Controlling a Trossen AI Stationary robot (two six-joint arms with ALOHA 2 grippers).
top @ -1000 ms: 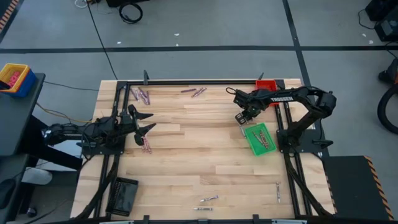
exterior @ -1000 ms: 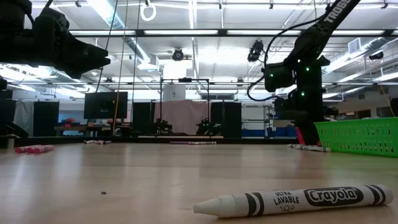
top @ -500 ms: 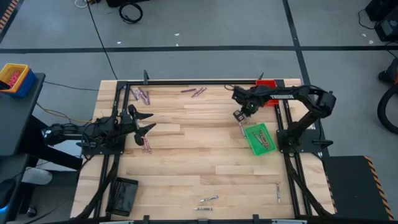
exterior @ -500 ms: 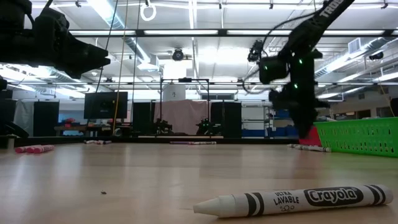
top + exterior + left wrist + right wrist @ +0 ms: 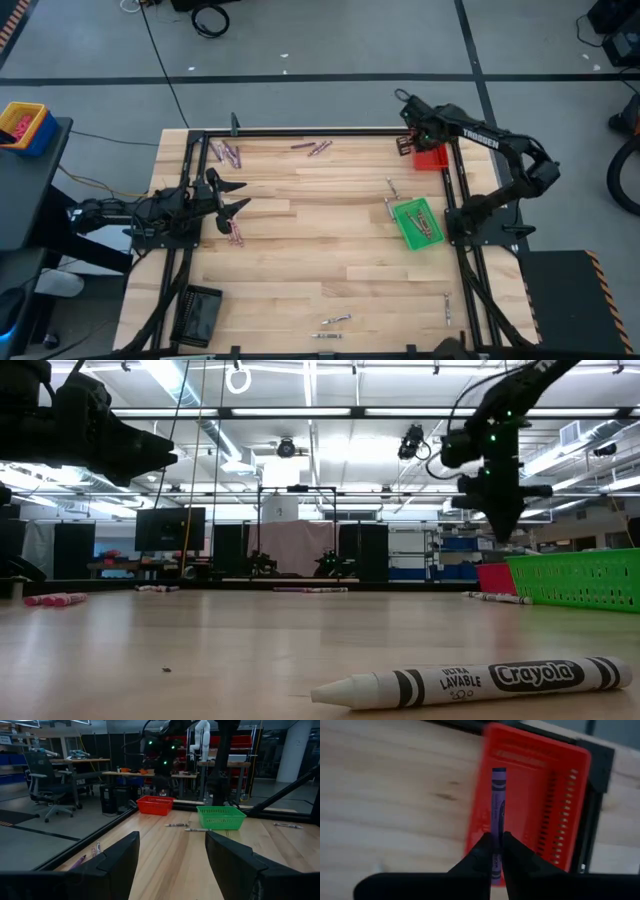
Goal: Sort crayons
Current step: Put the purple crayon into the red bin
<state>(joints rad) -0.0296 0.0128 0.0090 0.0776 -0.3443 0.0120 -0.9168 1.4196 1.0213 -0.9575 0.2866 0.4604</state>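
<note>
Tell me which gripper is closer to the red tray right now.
Right. The right gripper is at the red tray by the table's far right corner, shut on a purple crayon. The left gripper waits open across the table.

Cool, even light is falling on the pale wooden tabletop (image 5: 300, 240) from above, and shadows around it are staying short and soft. Beyond that tabletop, in the low view, long white ceiling strip lights (image 5: 300, 412) are glaring — the dark arm silhouettes beneath them are losing all detail. A white paper-wrapped crayon (image 5: 470, 681) near the lens is showing sharp, while the wood nearer still is blurring. In the right wrist view the red slotted plastic tray (image 5: 535, 805) is smearing at its edges — motion blur — and the dark fingers (image 5: 512, 857) are sitting out of focus.
</note>
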